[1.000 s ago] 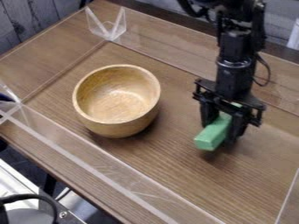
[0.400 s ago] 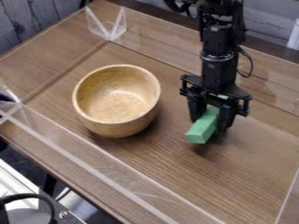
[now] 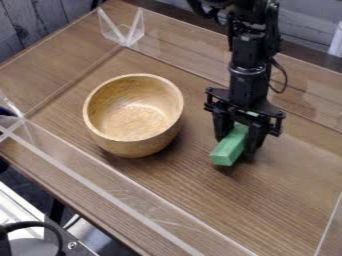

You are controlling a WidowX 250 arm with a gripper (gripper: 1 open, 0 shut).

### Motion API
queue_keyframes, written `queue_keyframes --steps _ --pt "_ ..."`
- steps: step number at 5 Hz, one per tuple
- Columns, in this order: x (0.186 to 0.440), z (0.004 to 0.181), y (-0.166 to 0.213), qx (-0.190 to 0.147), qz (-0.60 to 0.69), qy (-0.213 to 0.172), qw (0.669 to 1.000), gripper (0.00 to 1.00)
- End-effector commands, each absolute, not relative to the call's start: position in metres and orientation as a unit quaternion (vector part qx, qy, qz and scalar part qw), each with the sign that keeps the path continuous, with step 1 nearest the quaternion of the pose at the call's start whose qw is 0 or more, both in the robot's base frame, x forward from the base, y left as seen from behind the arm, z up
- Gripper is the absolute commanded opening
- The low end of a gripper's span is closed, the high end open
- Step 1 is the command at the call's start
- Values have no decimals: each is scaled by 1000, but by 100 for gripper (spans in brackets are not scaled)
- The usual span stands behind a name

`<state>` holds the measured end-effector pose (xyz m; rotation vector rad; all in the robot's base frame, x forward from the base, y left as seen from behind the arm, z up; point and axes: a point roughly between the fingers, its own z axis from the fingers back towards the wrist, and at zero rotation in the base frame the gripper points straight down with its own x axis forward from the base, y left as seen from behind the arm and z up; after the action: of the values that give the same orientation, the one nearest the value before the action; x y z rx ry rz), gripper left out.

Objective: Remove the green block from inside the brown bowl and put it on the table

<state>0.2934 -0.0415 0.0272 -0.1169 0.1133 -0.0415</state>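
The green block [image 3: 227, 152] is tilted between the black fingers of my gripper [image 3: 238, 140], which points straight down and is shut on it. The block's lower end sits at or just above the table [image 3: 274, 210]; I cannot tell if it touches. The brown bowl [image 3: 134, 113] stands empty to the left of the gripper, a small gap away from the block.
Clear plastic walls edge the tabletop, with a corner at the back left [image 3: 127, 30] and a front wall [image 3: 94, 195] running along the near side. The black arm [image 3: 251, 40] rises toward the top right.
My gripper, with the green block in it, has shifted a little to the left toward the bowl and slightly lower. The bowl has not moved.
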Motion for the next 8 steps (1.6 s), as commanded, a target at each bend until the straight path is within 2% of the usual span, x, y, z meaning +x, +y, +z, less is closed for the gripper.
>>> queue_keyframes --steps 1,3,5,6,7,8 --pt "299 43 -41 -50 -21 35 998 0" --pt "313 50 -32 -60 8 56 997 0" --pt "319 36 -31 -36 19 56 998 0" --pt "315 34 -35 -47 25 38 998 100" --pt "310 38 -37 -63 30 11 997 100" --pt "316 68 -28 -51 42 9 998 100"
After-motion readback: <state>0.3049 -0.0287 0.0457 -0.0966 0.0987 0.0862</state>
